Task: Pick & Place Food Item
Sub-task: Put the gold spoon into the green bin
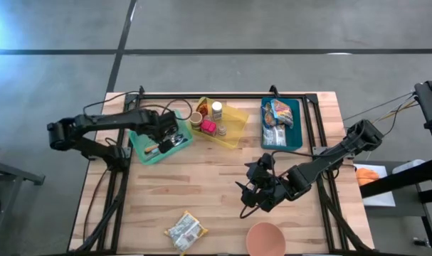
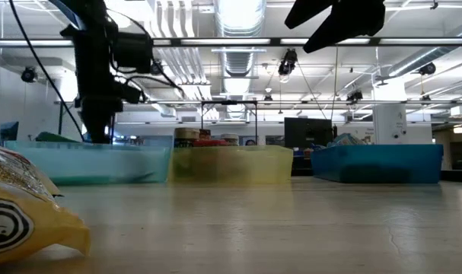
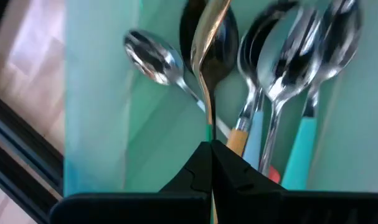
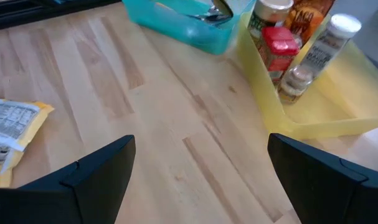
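Hovering over the teal bin (image 1: 146, 151), left pincer (image 3: 211, 149) is pressed together; right pincer (image 4: 201, 168) spread.

Two matte black jointed arms (image 1: 95, 128) with trailing black cables and broad, angular dark jaws.

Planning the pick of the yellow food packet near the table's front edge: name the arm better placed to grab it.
Probably the right. The right gripper hangs open over bare wood, with the yellow packet in its wrist view. The left gripper is shut on a gold spoon over the teal bin.
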